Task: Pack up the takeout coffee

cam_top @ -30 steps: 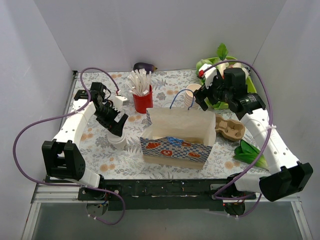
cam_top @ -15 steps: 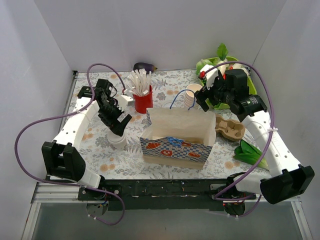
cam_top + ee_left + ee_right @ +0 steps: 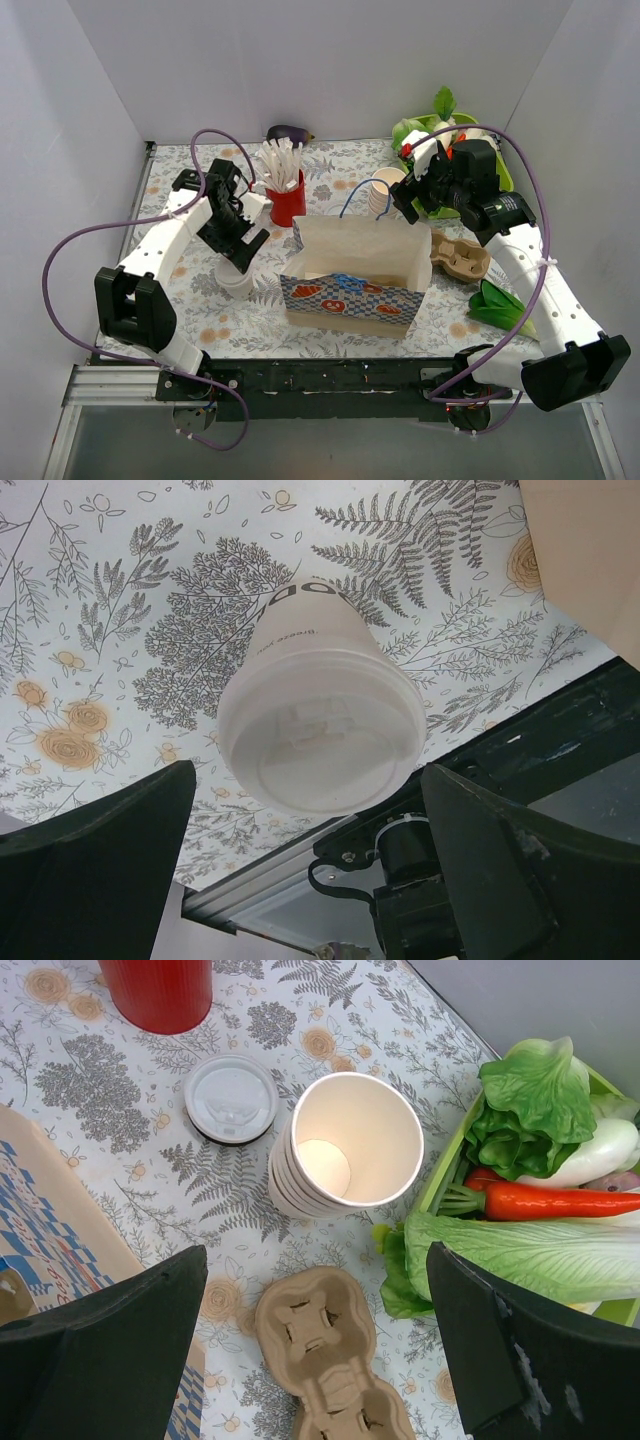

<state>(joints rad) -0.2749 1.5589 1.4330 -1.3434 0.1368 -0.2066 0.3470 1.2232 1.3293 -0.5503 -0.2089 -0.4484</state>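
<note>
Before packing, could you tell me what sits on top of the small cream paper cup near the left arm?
A round white plastic lid covers the whole mouth of the small cream-white paper cup. Its contents are hidden beneath the lid.

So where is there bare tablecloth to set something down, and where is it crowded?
Bare: the near-left corner, between the lidded cream paper cup and the table's front edge; also the back strip between the dark aubergine and the green leafy vegetables. Crowded: right of the patterned paper bag, with stacked lidless cups and a brown cardboard cup carrier.
</note>
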